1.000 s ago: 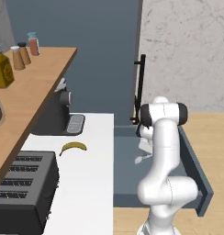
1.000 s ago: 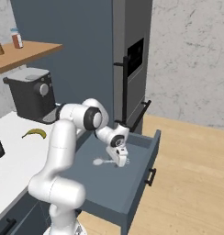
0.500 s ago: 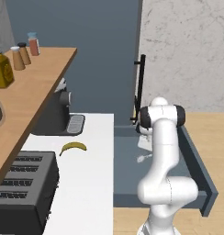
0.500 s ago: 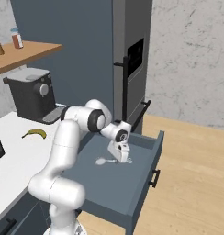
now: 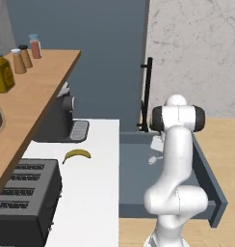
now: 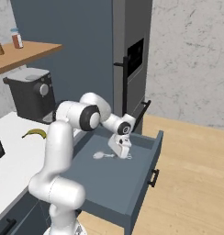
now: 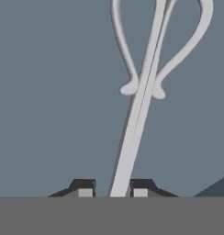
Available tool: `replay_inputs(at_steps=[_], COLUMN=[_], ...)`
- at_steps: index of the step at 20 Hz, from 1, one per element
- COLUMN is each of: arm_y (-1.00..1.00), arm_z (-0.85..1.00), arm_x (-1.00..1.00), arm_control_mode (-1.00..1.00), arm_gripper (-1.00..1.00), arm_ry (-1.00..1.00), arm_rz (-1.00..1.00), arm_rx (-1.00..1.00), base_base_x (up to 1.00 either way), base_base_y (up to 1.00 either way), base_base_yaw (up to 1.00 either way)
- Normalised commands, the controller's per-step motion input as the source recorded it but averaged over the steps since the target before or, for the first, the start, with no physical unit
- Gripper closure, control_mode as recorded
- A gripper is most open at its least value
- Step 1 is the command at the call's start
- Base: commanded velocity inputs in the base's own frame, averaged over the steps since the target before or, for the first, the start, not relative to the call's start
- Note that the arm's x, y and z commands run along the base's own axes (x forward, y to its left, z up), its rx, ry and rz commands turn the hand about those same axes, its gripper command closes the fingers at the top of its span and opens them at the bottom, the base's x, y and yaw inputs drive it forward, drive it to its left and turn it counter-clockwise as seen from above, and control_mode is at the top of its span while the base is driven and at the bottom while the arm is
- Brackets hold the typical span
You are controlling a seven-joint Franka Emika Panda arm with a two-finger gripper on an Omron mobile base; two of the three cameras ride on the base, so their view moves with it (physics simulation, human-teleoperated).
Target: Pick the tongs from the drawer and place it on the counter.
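The tongs (image 7: pixel 140 101) are still inside the open slate-blue drawer (image 6: pixel 148 158), their thin silver shaft running up between the two dark fingertips (image 7: pixel 82 187) of the hand (image 6: pixel 124 153), which is lowered into the drawer directly over them. In the hand view the fingertips stand on either side of the shaft: the hand is closed on the tongs and holds them. The scissor-like loop handles spread out beyond the tips, while the right base view shows the round head (image 6: pixel 99 155) just beside the hand, toward the white tabletop (image 5: pixel 95 188).

The step in hand appears to be the lift, with the tongs already grasped. The next move likely calls for keeping the grip on the narrow shaft and lifting further, clear of the drawer wall before swinging across to the tabletop, where a banana (image 5: pixel 76 155) lies near a coffee machine (image 5: pixel 61 120) and a dark toaster (image 5: pixel 24 200).
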Motion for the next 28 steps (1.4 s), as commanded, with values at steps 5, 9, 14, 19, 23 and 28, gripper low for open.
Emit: replay_inputs(at_steps=[5, 9, 14, 19, 23, 28], arm_y=[0.08, 0.58, 0.92, 1.00, 1.00, 1.00], arm_z=[1.00, 1.00, 1.00, 0.86, 0.47, -0.15], arm_x=[-0.60, -0.58, -0.56, -0.16, -0.04, 0.00], arm_control_mode=[-1.00, -1.00, -1.00, -1.00, -1.00, -1.00], arm_gripper=[1.00, 1.00, 1.00, 1.00, 1.00, 1.00], arm_ry=[0.00, 0.01, 0.01, 0.19, 0.31, 0.23], arm_rz=[-0.08, -0.11, -0.15, -0.07, -0.06, -0.02], arm_rx=[0.13, 0.21, 0.14, 0.01, -0.20, -0.35], base_base_x=[0.00, 0.00, 0.00, 0.00, 0.00, 0.00], base_base_y=[0.00, 0.00, 0.00, 0.00, 0.00, 0.00], base_base_yaw=[0.00, 0.00, 0.00, 0.00, 0.00, 0.00])
